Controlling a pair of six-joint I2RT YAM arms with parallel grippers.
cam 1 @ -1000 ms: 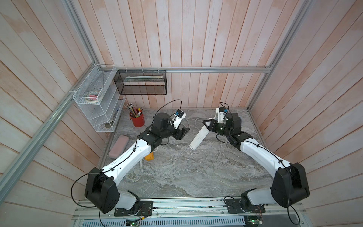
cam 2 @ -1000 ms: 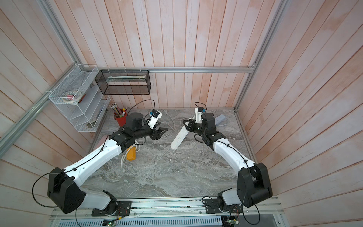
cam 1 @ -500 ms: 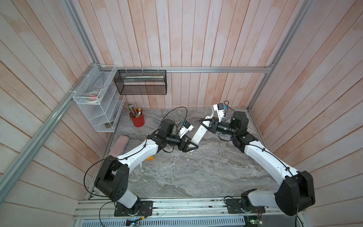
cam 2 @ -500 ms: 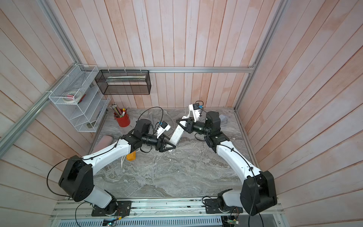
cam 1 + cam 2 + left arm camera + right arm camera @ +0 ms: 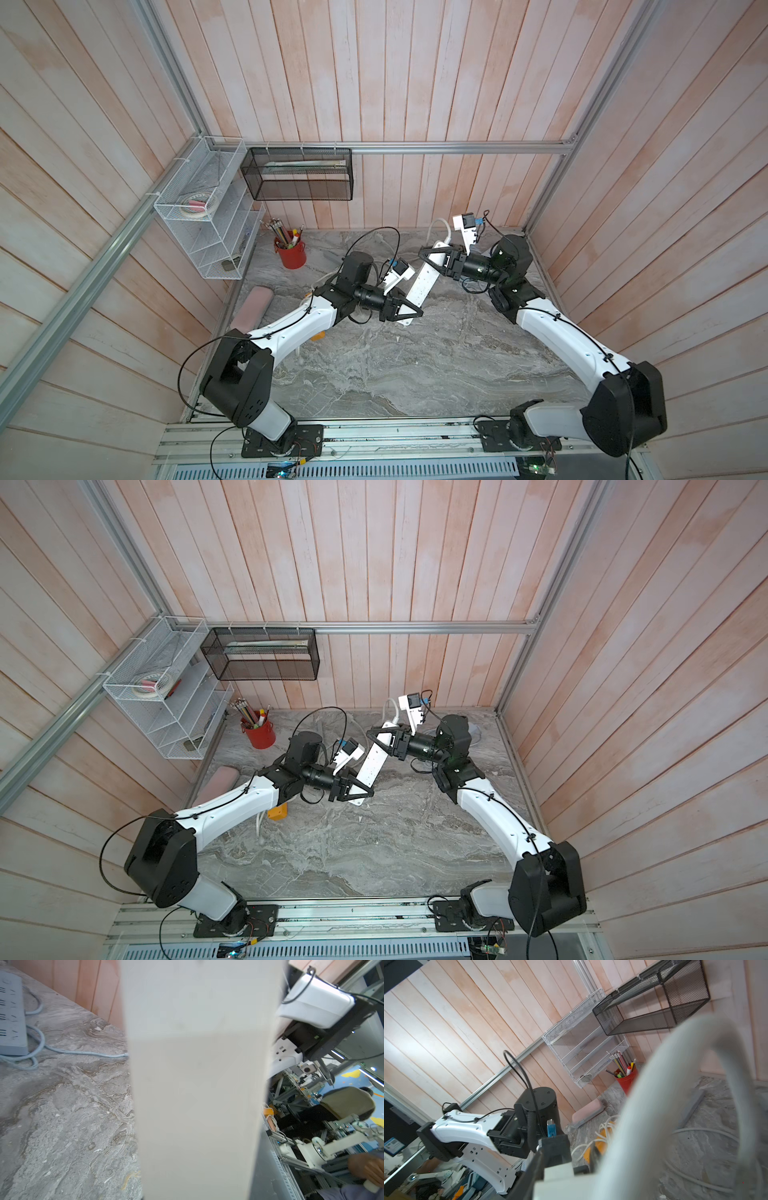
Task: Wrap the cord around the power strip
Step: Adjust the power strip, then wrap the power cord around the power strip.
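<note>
Above the counter (image 5: 415, 365), the power strip (image 5: 424, 280) hangs slanted between two tools.
The left tool (image 5: 413, 311) is clamped tight on its lower end; the right tool (image 5: 432, 259) straddles the upper end, but I cannot tell whether it grips. The white cord (image 5: 440, 225) arches up from that upper end.

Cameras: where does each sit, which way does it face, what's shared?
Top views: overhead above the bases, looking down; both arms, left gripper and right gripper at the power strip.
Left wrist: looks along the power strip; own gripper unseen, right arm shows.
Right wrist: looks past the blurred cord toward the left arm.
Shared: red cup, top and right wrist.
</note>
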